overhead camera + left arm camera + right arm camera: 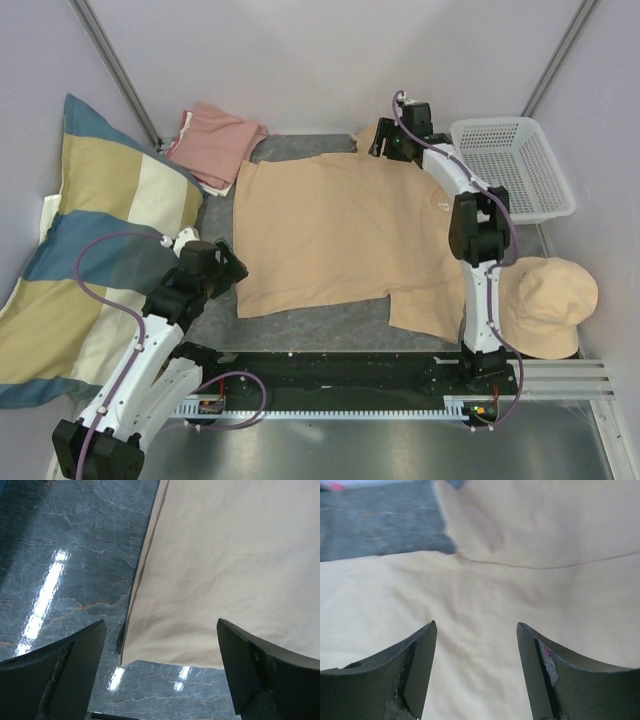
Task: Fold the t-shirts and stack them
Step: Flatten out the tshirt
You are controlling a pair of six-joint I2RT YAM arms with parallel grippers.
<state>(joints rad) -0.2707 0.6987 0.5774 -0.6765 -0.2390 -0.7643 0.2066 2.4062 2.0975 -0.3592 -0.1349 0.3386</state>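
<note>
A tan t-shirt (330, 235) lies spread flat on the dark table, neck to the right. A salmon-pink t-shirt (212, 143) lies folded at the back left. My left gripper (237, 268) is open and empty, just above the tan shirt's near-left hem corner (131, 656). My right gripper (372, 143) is open and empty over the shirt's far sleeve and shoulder seam (520, 565). The tan cloth fills the right wrist view (480, 605).
A big striped pillow (90, 250) leans at the left. A white mesh basket (512, 165) stands at the back right. A beige domed hat (548, 305) sits at the near right. The marbled table (60, 570) shows left of the hem.
</note>
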